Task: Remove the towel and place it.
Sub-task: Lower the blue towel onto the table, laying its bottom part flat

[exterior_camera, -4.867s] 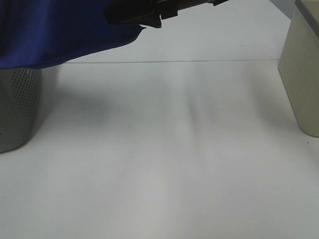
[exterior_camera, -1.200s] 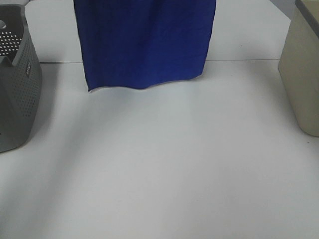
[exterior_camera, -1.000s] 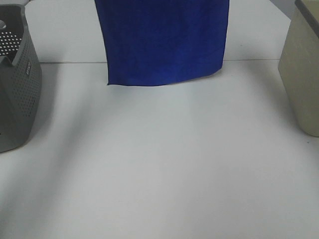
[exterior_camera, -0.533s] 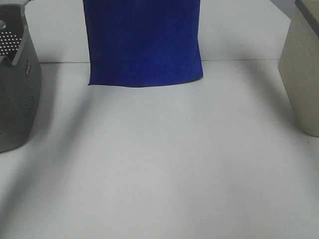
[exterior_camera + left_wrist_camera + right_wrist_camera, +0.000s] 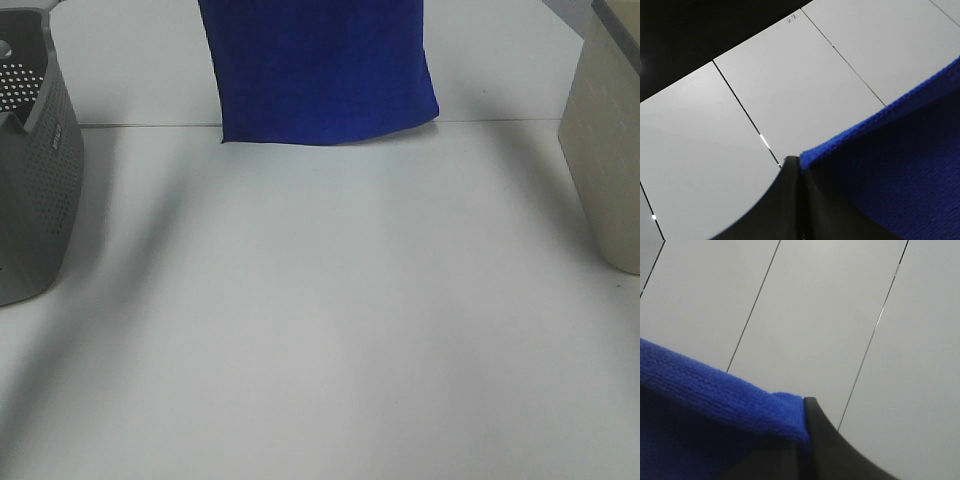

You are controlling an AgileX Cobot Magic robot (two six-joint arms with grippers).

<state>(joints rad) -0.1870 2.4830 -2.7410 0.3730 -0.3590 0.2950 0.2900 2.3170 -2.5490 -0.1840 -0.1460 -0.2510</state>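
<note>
Jaws on both sides are pressed together on cloth. The left gripper [image 5: 793, 163] pinches one top corner of the towel [image 5: 320, 70], and the right gripper [image 5: 806, 407] pinches the other. Neither gripper shows in the high view.

The towel hangs as a flat blue sheet over the far part of the table [image 5: 330, 330]. It is between the grey perforated basket [image 5: 35, 200] and the beige bin [image 5: 605, 150], and clear of both. Its hem is slightly slanted, with the right corner higher.

Step in hand, as judged: lay the towel on the open table.
- Level the two grippers first so the hem comes down square.
- Hold their spacing so the top edge stays taut.
- Descend together until the hem touches the table.
- Draw toward the near side while lowering, so the cloth unrolls flat rather than bunching.
- Part the jaws only once the top edge rests on the table.

Risk: a slack top edge would fold the towel onto itself.
</note>
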